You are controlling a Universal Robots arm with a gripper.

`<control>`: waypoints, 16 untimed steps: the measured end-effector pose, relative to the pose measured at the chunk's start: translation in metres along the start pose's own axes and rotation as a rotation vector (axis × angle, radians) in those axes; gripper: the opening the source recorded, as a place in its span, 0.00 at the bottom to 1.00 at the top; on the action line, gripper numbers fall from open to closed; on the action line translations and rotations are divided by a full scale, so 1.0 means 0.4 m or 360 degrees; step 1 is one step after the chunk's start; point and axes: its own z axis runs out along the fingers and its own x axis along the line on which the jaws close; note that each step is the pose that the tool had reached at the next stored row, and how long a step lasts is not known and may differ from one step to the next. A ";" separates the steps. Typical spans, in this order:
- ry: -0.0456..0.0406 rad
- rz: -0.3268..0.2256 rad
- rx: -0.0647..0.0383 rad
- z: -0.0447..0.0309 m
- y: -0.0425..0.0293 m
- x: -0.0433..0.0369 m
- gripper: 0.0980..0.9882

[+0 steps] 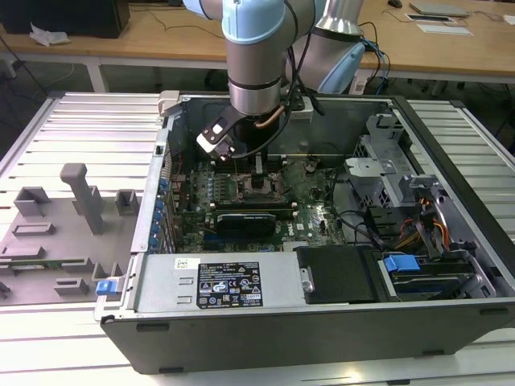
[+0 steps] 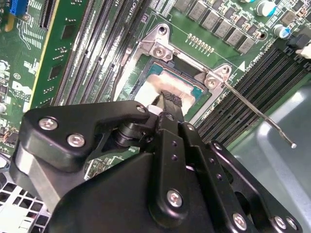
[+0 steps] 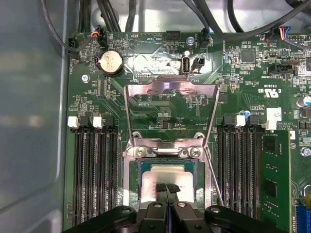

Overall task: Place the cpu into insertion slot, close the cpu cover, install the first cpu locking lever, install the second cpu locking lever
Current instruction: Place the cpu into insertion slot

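The cpu (image 3: 167, 173), a pale metal square, lies flat in the socket on the green motherboard (image 3: 146, 104); it also shows in the second wrist view as the cpu (image 2: 158, 83). The cpu cover (image 3: 170, 86), a silvery frame, stands swung up on its hinge behind the socket. My gripper (image 3: 166, 186) is shut, its two black fingers pressed together with nothing between them, the tips right at the cpu's top. In the second wrist view the gripper (image 2: 168, 98) hides part of the chip. One thin locking lever (image 2: 257, 114) sticks out free beside the socket.
The work is inside an open computer case (image 1: 451, 153). Black memory slots (image 3: 95, 170) flank the socket on both sides. A coin battery (image 3: 110, 62) and cables (image 3: 116, 14) lie beyond the cover. A grey fixture plate (image 1: 56, 233) sits at the exterior view's left.
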 end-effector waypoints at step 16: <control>-0.0067 0.0028 0.0000 -0.138 0.012 0.003 0.01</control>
